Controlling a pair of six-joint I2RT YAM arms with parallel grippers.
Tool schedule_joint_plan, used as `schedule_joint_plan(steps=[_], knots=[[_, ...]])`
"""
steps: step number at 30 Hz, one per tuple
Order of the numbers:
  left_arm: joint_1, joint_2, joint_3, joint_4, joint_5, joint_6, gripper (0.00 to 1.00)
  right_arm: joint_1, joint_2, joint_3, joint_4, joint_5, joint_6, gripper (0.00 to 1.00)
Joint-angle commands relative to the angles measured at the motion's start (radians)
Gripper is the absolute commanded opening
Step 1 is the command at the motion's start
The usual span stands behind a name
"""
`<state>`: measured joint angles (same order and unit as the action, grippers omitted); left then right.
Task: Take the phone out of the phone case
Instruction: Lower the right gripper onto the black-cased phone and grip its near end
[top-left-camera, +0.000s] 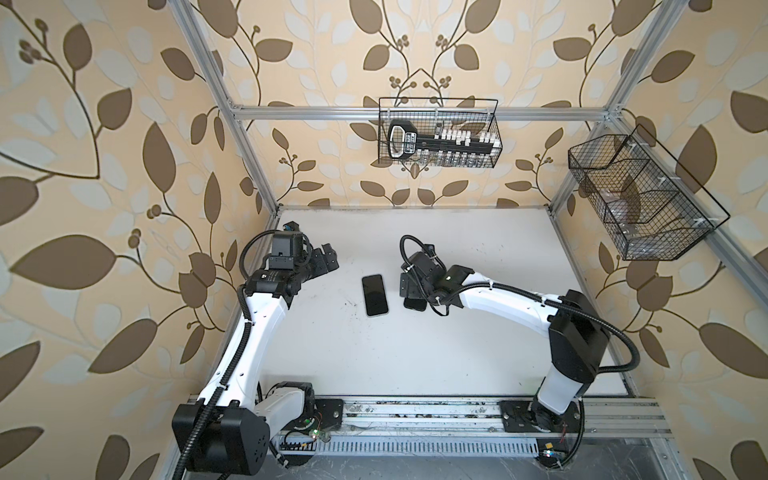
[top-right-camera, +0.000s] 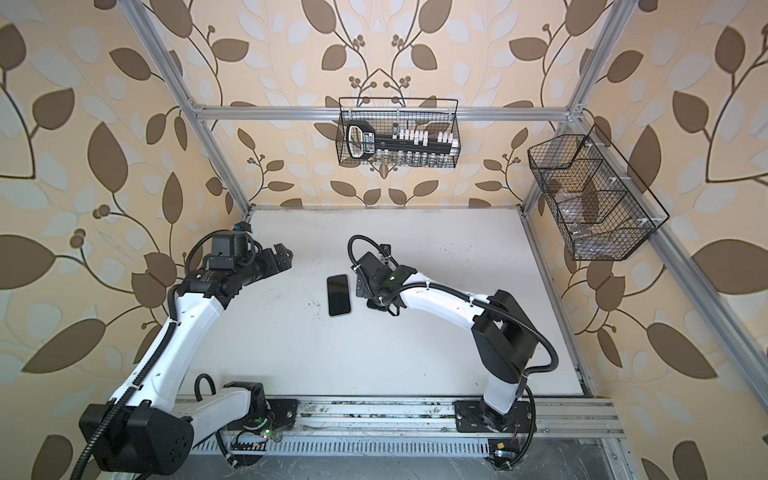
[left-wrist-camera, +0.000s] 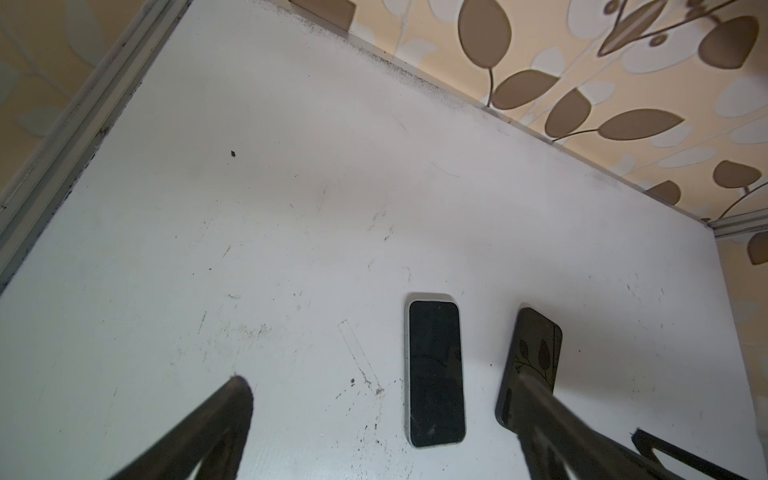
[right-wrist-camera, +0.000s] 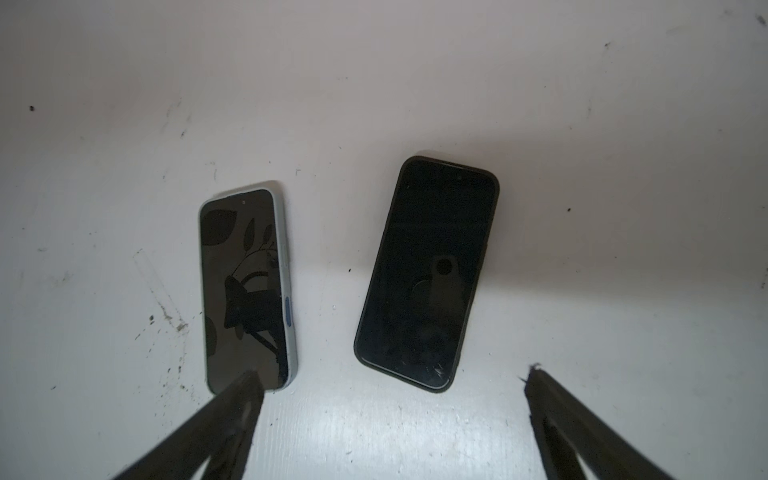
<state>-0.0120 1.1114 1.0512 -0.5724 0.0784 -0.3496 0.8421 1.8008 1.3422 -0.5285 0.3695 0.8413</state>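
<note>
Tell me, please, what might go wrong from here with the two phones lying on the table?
1. The black-rimmed rectangular phone and the pale-rimmed rectangular phone lie close together; the open right pincer could nudge or grab the wrong one.
2. Both lie flat on the smooth white table, so a grasp may slide them rather than lift.

A pale-rimmed phone lies flat, screen up; just beside it, not touching, a black-cased phone lies flat, slightly angled.
</note>
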Motion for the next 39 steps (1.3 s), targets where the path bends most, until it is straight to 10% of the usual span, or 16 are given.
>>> schedule_joint_plan(steps=[1, 14, 39], knots=[[0.012, -0.027, -0.005, 0.011, 0.019, -0.016, 0.99, -0.005, 0.040, 0.050, -0.025, 0.014, 0.064, 1.00], [0.037, -0.022, -0.002, 0.007, 0.051, -0.022, 0.99, -0.047, 0.207, 0.150, -0.084, -0.005, 0.200, 1.00], [0.037, -0.031, -0.008, -0.006, 0.040, -0.015, 0.99, -0.069, 0.344, 0.230, -0.140, -0.053, 0.076, 0.95]])
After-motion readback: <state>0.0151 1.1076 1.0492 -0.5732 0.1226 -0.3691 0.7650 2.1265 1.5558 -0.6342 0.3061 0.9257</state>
